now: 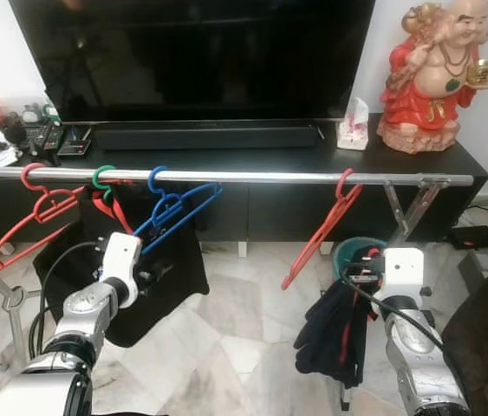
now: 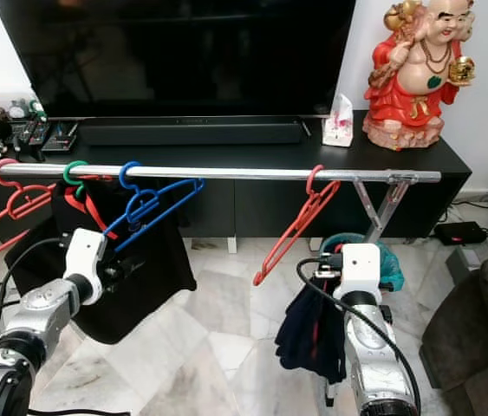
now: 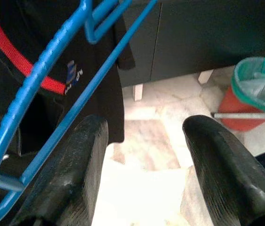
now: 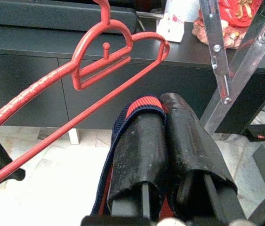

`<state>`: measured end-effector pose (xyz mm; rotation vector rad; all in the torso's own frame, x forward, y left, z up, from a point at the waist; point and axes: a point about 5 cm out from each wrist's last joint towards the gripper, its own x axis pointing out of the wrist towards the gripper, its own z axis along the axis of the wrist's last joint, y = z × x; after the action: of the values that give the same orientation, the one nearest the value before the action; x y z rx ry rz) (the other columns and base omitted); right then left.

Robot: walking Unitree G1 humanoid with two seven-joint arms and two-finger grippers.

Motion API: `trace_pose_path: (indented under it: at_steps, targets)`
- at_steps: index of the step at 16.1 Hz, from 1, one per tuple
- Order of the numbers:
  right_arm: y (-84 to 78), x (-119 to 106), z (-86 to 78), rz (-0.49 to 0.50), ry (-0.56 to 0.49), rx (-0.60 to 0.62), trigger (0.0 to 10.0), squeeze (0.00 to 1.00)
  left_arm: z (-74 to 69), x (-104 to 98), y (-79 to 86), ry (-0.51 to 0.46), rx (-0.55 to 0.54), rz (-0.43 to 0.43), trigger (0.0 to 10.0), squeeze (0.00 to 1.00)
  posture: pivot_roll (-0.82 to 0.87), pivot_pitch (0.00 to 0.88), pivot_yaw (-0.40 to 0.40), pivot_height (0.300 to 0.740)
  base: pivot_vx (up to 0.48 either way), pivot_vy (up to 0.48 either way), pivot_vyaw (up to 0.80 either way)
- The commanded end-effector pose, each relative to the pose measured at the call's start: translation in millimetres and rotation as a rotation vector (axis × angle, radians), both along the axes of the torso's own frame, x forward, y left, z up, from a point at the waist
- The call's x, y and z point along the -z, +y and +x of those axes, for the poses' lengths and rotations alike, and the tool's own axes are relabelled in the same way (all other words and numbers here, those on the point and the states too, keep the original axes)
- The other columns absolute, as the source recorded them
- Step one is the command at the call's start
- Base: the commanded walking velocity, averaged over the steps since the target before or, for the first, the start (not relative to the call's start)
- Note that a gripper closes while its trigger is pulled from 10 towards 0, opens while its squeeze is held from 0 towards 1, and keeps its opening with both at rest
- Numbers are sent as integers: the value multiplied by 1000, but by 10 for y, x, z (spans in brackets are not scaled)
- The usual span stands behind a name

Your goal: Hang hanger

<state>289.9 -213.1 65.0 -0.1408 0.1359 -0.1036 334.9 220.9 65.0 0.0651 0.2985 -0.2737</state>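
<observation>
Left eye view: a metal rail [image 1: 226, 177] runs across in front of a black TV console [image 1: 417, 160]. A blue hanger [image 1: 172, 208] hangs from the rail by its hook, tilted, beside a green-hooked hanger carrying a black garment [image 1: 161, 269]. A red hanger [image 1: 31, 217] hangs near the rail's left end, and another red hanger [image 1: 322, 230] hangs tilted toward the right. The left gripper [image 1: 152, 273] sits just below the blue hanger; the right gripper [image 1: 361, 269] sits low on the right with a dark navy garment [image 1: 335, 334] draped from it. A red-robed figurine [image 1: 430, 74] stands on the console.

Right eye view: same scene — the right-hand red hanger's hook is over the rail, its body slanting down to the left.

Left wrist view: the left gripper's fingers [image 3: 66, 174] are spread apart with nothing between them; the blue hanger's lower corner lies just beside one finger. A green-lined bin [image 3: 257, 92] stands on the marble floor [image 3: 146, 160].

Right wrist view: the right gripper's fingers [image 4: 144, 155] are clenched on the navy garment's red-and-navy strap [image 4: 144, 106] — the red hanger hangs just ahead, apart from them.
</observation>
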Motion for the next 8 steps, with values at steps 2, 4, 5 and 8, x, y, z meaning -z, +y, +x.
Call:
trace_pose_path:
  at_steps: [2, 4, 5, 8]
  targets:
    - [6, -71, 24, -2, -27, -9, 10000, 0, 123, -295, 148, -161, -112, 33, 10000, 0, -216, 0, 12, 740, 0, 0, 0]
    - [12, -64, 25, -1, -24, -10, 10000, 0, 135, -376, 259, -212, -204, 85, 10000, 0, -216, 0, 11, 740, 0, 0, 0]
    - [15, -57, 22, -1, -22, -11, 10000, 0, 115, -347, 302, -196, -220, 120, 10000, 0, -216, 0, 11, 740, 0, 0, 0]
    - [-1, -45, 4, -1, -19, -4, 10000, 0, 40, -208, 339, -133, -227, 149, 10000, 0, -223, 0, 13, 740, 0, 0, 0]
